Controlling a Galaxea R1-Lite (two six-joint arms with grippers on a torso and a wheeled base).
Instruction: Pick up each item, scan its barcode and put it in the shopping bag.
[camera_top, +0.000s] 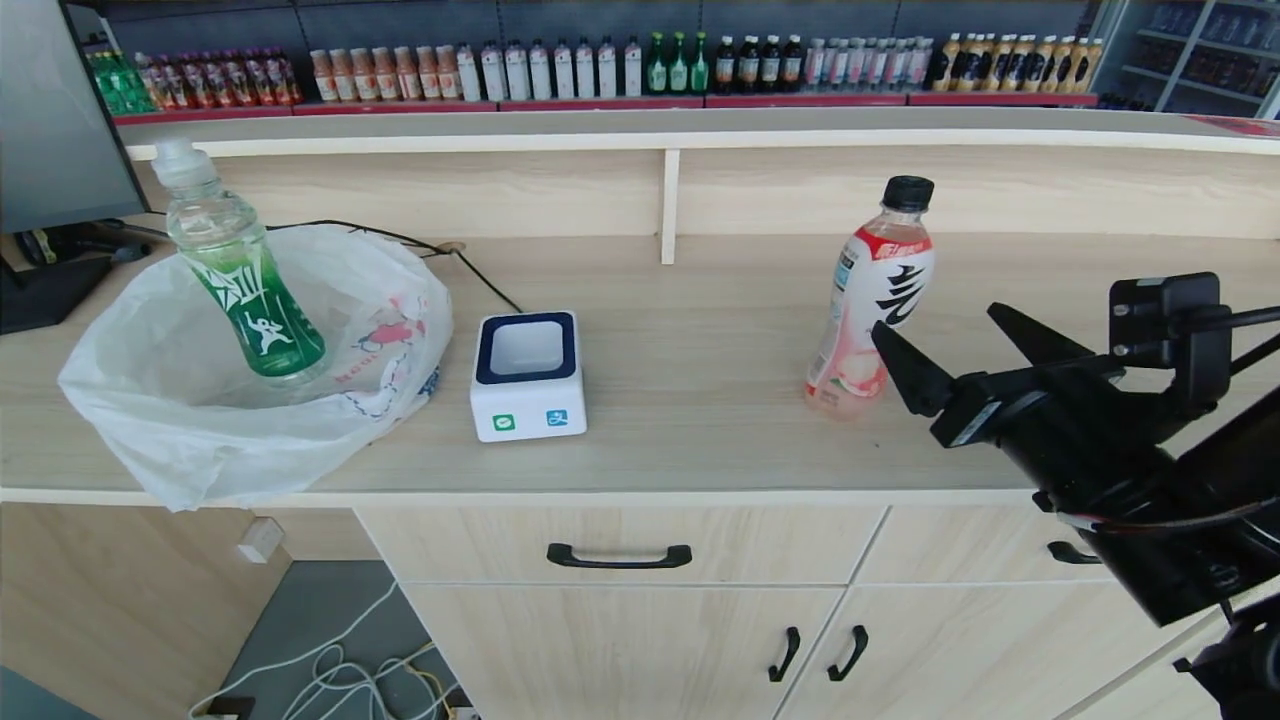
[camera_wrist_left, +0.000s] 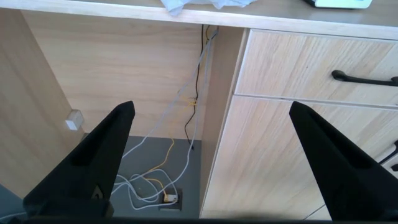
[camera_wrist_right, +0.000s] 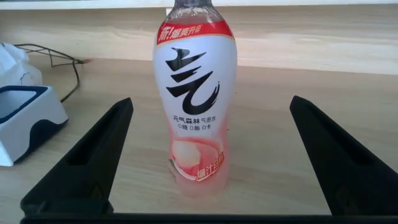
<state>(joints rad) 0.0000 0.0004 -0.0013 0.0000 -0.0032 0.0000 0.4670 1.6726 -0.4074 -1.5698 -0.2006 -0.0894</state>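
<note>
A pink-and-white bottle (camera_top: 872, 300) with a black cap stands upright on the counter, right of centre; the right wrist view shows this bottle (camera_wrist_right: 195, 99) straight ahead. My right gripper (camera_top: 955, 350) is open just to its right, fingertips level with its lower half and not touching it. A green-labelled bottle (camera_top: 240, 270) leans inside the white shopping bag (camera_top: 190, 400) at the left. The white scanner box (camera_top: 528, 375) with a dark-rimmed window sits between bag and pink bottle. My left gripper (camera_wrist_left: 208, 155) hangs open below the counter edge, facing the cabinet front.
A raised wooden ledge (camera_top: 660, 150) runs along the back of the counter. A black cable (camera_top: 480, 275) lies behind the scanner. A dark monitor (camera_top: 60, 120) stands at the far left. Drawers with black handles (camera_top: 618, 556) are below the counter.
</note>
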